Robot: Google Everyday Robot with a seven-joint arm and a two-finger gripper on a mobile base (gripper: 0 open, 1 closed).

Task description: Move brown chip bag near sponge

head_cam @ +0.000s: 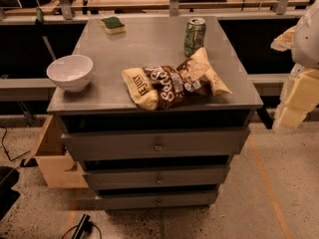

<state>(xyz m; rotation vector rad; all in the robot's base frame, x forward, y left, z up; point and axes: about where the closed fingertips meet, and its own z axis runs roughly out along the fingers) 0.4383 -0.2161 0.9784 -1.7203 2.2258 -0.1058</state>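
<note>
The brown chip bag lies flat on the front right part of the grey cabinet top, its dark middle with white lettering facing up. The sponge, green on top and yellow below, sits at the far left corner of the top. My gripper hangs at the right edge of the view, off the cabinet's right side and level with its front edge, well apart from the bag.
A green soda can stands just behind the bag. A white bowl sits at the front left. The cabinet has three drawers. A cardboard box stands on the floor to the left.
</note>
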